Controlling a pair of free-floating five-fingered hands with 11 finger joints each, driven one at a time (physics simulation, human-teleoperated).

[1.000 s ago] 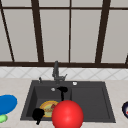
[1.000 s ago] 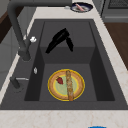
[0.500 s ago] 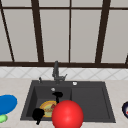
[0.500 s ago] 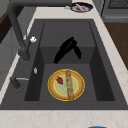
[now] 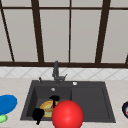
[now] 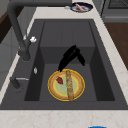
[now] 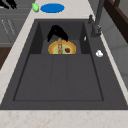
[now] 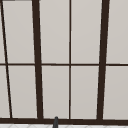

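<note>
On the desk's left lies a blue dish [image 5: 7, 103]; beside it the left hand [image 5: 38, 114] hangs at the sink's [image 5: 90, 100] front edge, its pose too dark to tell. The yellow plate [image 6: 53, 86] with food lies flat in the left basin, ungrasped. The right hand [image 6: 71, 56] hovers over its far rim, fingers straight and spread downward, while a red ball [image 5: 67, 115] hides much of the plate from the front.

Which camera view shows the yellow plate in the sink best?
The left side view: the whole plate shows, with its food. In the front view a red ball hides part of it; the right side view shows it far off, below a hand.
</note>
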